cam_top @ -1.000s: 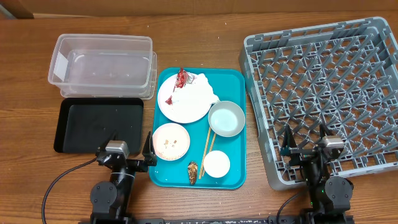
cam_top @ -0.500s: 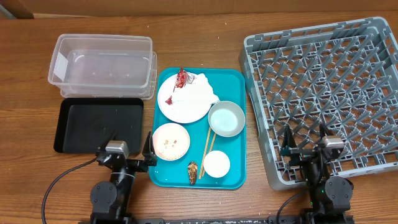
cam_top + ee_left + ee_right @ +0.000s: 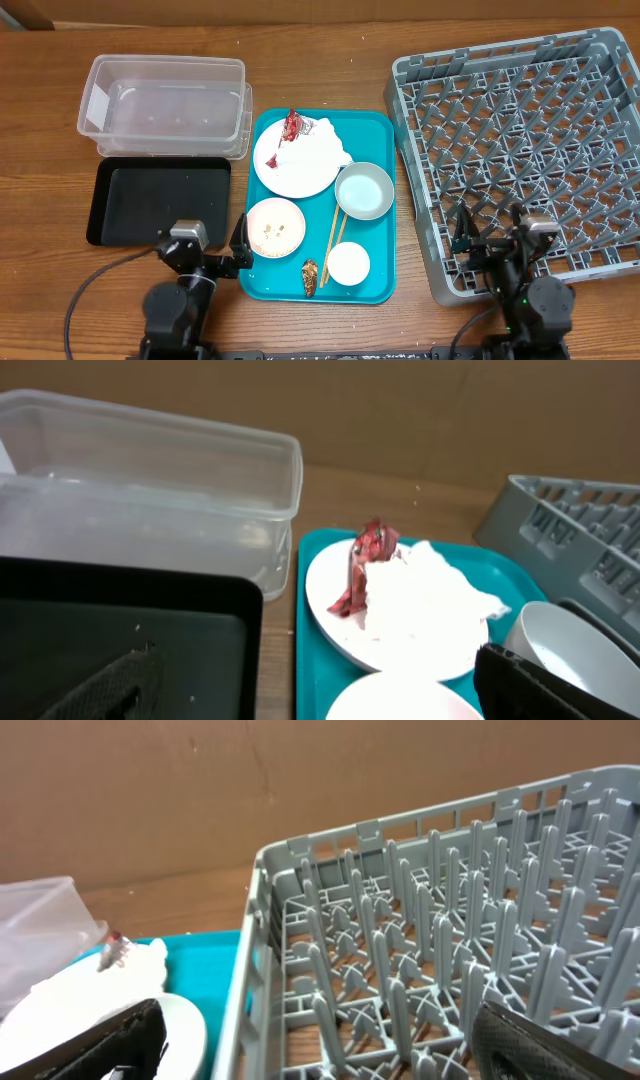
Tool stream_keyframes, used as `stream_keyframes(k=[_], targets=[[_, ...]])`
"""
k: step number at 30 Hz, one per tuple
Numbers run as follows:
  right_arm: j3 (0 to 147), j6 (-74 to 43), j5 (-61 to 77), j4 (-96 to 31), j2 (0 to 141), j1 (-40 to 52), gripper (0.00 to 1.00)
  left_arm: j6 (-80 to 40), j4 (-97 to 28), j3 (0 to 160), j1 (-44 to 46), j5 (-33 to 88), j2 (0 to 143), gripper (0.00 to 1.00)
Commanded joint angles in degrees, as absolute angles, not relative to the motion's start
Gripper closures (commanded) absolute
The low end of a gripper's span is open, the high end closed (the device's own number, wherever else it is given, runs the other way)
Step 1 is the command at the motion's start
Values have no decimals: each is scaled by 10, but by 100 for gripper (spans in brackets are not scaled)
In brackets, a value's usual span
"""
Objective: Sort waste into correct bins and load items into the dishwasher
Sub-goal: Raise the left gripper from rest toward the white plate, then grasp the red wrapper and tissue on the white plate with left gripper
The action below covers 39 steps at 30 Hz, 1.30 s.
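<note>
On the teal tray [image 3: 380,285] I counted one plate [image 3: 300,165], two bowls [image 3: 275,227], one cup [image 3: 348,263], two chopsticks [image 3: 335,235]; my left gripper [image 3: 203,248] and right gripper [image 3: 490,236] were raised, jaws wide, empty

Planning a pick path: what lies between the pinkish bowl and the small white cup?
The wooden chopsticks lie between the pinkish bowl and the small white cup, as the overhead view shows.

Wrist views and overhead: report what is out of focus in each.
Left wrist: the left fingers are dark blurs at the bottom, the napkin sharp. Right wrist: the right fingers blur likewise, the rack is clear. Overhead: evenly lit, sharp except for the blurred grippers.
</note>
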State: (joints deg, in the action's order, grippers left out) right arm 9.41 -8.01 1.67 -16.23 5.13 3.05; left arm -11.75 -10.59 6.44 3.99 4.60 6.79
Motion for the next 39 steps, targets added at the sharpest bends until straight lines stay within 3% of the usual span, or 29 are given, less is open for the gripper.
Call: stream_keyframes(k=[1, 14, 20, 27, 30, 39], targets=[[181, -119, 20, -189, 102, 32, 0, -86, -133, 150, 37, 61, 135, 0], [537, -126, 22, -534, 420, 32, 0, -60, -438, 512, 38, 75, 481, 0], [609, -121, 27, -605, 494, 32, 0, -82, -519, 611, 38, 76, 561, 1], [616, -120, 26, -613, 502, 32, 0, -105, -430, 616, 38, 106, 588, 0], [616, -120, 26, -612, 502, 32, 0, -105, -369, 616, 42, 136, 616, 4], [616, -120, 27, -615, 502, 32, 0, -103, -217, 616, 129, 130, 807, 7]])
